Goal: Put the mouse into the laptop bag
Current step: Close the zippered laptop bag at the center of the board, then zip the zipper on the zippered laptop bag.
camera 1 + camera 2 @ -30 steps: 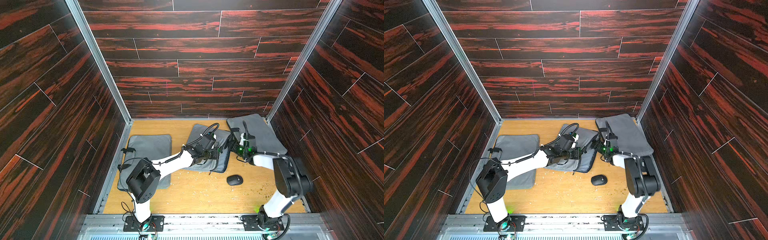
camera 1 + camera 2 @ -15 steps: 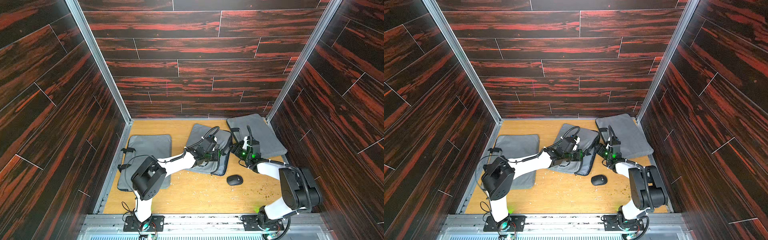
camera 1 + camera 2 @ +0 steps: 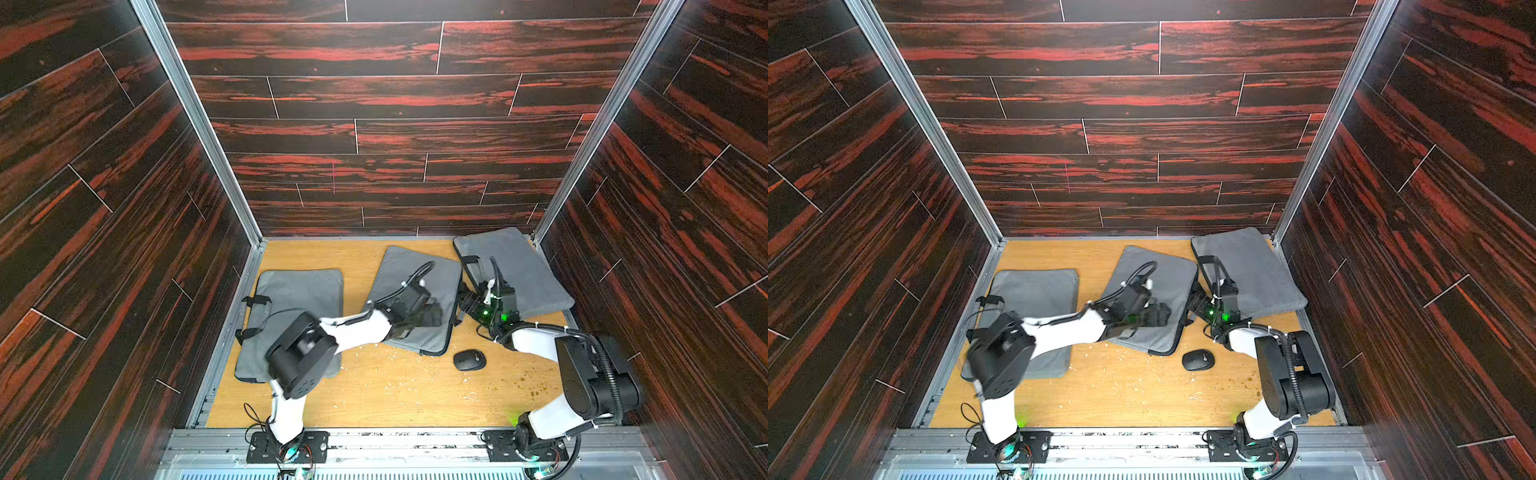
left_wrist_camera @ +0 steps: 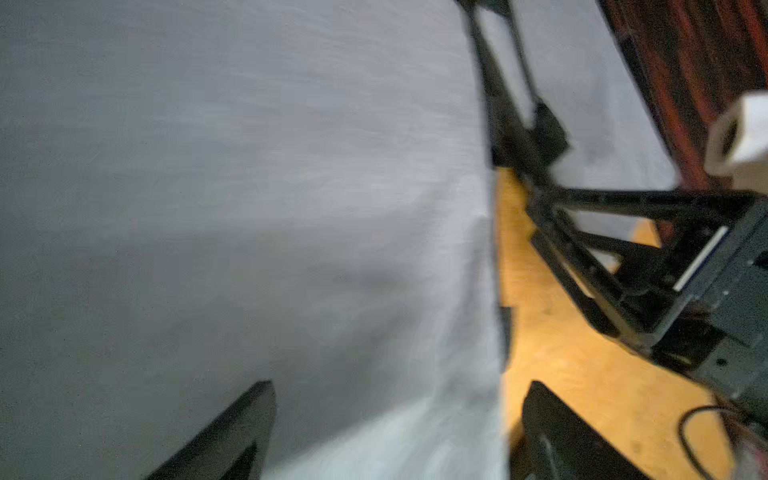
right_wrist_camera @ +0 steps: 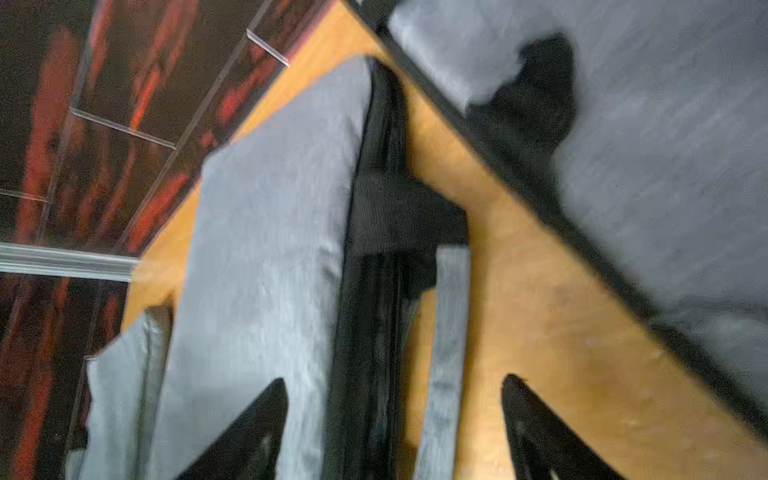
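Between dark walls point(image 3: 374, 104), mouse point(image 3: 469, 360) on tabletop point(image 3: 395, 395)

Mouse point(image 3: 469, 360): matt black. Middle laptop bag point(image 3: 419, 266), left laptop bag point(image 3: 299, 291) & right laptop bag point(image 3: 519, 266): mid-grey fabric, edged w/ black zips & black handles. Table point(image 3: 395, 390): orange-tan wood grain, flecked w/ pale specks. Walls point(image 3: 374, 104): dark brown-black planks, streaked w/ red, divided by thin pale joint lines. Frame post point(image 3: 199, 124): silver. Left arm point(image 3: 353, 330) & right arm point(image 3: 532, 343): white links, black joints; green lights point(image 3: 503, 318) are seen nr the wrist.
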`<state>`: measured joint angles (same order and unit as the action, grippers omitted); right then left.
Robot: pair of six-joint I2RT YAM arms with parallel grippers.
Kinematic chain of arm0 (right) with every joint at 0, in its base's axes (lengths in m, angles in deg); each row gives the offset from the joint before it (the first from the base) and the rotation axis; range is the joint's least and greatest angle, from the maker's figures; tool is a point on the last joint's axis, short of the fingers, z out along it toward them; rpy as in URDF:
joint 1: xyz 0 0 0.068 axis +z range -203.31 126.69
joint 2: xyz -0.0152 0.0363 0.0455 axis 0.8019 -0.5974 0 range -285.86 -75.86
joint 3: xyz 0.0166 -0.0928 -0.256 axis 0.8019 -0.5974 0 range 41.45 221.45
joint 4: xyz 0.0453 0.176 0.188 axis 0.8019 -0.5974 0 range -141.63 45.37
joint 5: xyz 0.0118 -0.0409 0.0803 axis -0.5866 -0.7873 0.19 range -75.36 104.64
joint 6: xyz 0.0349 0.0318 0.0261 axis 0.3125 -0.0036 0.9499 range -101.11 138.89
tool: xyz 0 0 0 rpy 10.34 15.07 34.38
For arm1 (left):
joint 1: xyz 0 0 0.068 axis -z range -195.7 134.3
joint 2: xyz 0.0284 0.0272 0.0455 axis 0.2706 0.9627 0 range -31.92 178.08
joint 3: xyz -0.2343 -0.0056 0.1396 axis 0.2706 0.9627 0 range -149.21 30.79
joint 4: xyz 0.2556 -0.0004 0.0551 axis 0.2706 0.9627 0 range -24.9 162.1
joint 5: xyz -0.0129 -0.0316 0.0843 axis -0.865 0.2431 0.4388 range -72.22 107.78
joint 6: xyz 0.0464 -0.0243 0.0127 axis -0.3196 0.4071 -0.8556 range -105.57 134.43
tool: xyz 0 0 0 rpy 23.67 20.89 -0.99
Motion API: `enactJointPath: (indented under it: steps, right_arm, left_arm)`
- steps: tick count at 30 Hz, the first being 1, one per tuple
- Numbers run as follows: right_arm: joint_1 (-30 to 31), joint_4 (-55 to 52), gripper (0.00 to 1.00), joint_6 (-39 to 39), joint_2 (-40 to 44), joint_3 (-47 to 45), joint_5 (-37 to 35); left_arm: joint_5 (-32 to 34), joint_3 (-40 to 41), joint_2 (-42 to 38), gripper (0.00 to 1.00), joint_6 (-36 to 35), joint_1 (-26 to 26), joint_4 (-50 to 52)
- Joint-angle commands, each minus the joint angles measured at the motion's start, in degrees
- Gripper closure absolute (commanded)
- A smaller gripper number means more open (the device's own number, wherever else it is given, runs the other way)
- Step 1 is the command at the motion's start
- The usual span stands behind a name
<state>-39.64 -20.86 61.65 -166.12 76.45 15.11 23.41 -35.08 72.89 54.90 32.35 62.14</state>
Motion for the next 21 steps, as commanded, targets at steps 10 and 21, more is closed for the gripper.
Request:
enactJointPath:
  steps: [10,21]
  right_arm:
    - [6.5,1.6,0.21,1.4,-11.8,5.1,0.1]
    - [9.3,-3.5,0.53,0.4,-23.6,19.5,0.1]
  left_arm:
    - [24.2,24.9,-23.2,0.01,11.5,1.9,-16.0]
    - [31.8,28.7,-26.0,0.02,20.9,1.9,-11.2]
